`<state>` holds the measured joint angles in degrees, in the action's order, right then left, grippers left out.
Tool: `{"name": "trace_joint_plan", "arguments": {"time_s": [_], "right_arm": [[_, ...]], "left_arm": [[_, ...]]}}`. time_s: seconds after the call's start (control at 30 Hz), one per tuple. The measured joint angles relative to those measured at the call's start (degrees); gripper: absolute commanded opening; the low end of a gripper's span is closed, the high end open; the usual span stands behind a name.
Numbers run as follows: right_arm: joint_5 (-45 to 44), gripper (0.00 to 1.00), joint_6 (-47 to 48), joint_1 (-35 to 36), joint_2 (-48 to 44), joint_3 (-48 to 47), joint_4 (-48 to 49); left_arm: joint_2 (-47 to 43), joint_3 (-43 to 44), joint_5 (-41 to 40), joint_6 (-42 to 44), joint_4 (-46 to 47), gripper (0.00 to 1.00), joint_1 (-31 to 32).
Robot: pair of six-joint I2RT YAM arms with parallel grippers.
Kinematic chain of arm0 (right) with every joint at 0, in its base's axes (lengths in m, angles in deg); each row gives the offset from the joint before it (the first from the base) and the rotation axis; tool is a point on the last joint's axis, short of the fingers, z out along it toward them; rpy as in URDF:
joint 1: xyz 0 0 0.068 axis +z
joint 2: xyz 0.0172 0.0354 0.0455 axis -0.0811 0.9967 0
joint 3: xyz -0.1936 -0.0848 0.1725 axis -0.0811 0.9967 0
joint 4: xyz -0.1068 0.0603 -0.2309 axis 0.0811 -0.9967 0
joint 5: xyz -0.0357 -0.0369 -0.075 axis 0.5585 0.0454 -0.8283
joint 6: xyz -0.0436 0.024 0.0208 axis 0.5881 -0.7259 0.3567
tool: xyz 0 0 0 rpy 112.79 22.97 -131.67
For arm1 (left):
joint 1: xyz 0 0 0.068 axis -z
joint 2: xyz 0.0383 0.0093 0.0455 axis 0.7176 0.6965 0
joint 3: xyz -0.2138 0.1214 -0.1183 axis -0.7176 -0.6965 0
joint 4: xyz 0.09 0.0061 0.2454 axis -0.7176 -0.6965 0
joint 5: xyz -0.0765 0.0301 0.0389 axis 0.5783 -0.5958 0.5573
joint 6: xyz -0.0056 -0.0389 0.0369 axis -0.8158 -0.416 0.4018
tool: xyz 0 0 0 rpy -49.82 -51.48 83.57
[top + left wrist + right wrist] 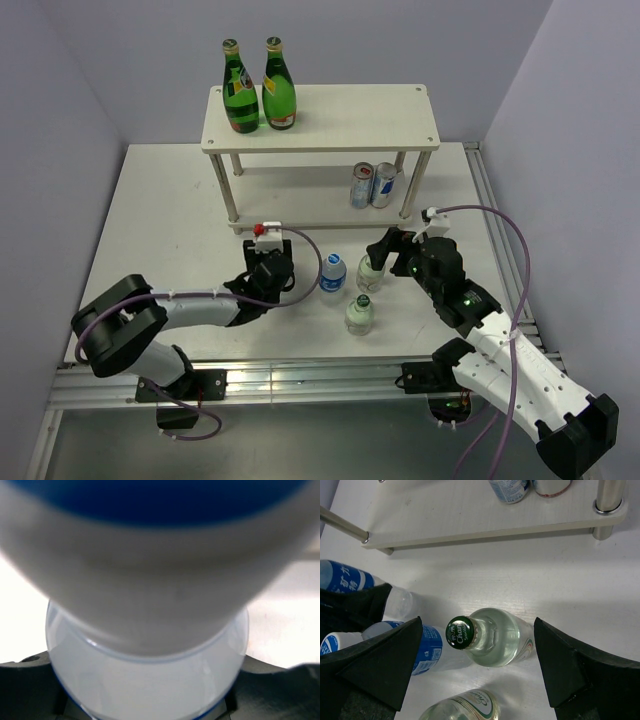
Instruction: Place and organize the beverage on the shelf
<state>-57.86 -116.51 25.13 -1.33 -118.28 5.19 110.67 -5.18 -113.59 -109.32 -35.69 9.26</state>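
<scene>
The shelf (340,115) stands at the back, with two green glass bottles (258,90) on its top board and two cans (373,185) on the lower board (470,515). My right gripper (478,622) is open, one finger on each side of an upright clear soda bottle with a green cap (492,637), which also shows from above (370,270). My left gripper (285,268) holds a blue-labelled water bottle (147,680) that fills its view between its dark fingers (25,690). That bottle shows behind the left gripper in the right wrist view (345,577).
A second water bottle (333,272) stands just left of the soda bottle. A second clear soda bottle (359,313) stands nearer the table's front edge and shows in the right wrist view (465,707). Shelf legs (607,500) stand close ahead. Walls enclose the table.
</scene>
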Motion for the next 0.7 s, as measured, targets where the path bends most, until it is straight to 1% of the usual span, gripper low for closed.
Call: {"name": "trace_joint_plan", "arguments": {"time_s": [0.13, 0.4, 0.57, 0.7], "right_arm": [[0.00, 0.99, 0.00, 0.00, -0.02, 0.00, 0.00], [0.24, 0.99, -0.20, 0.00, -0.02, 0.00, 0.07], [0.42, 0.99, -0.20, 0.00, -0.02, 0.00, 0.13], [0.59, 0.99, -0.20, 0.00, 0.00, 0.00, 0.20]], "left_arm": [[-0.24, 4.13, 2.71, 3.82, -0.72, 0.00, -3.76], [0.20, 12.39, 7.74, 8.15, 0.15, 0.00, -11.96], [4.24, 17.29, 10.19, 9.70, 1.53, 0.00, -16.22], [9.14, 20.50, 12.46, 9.79, 2.10, 0.00, -19.32]]}}
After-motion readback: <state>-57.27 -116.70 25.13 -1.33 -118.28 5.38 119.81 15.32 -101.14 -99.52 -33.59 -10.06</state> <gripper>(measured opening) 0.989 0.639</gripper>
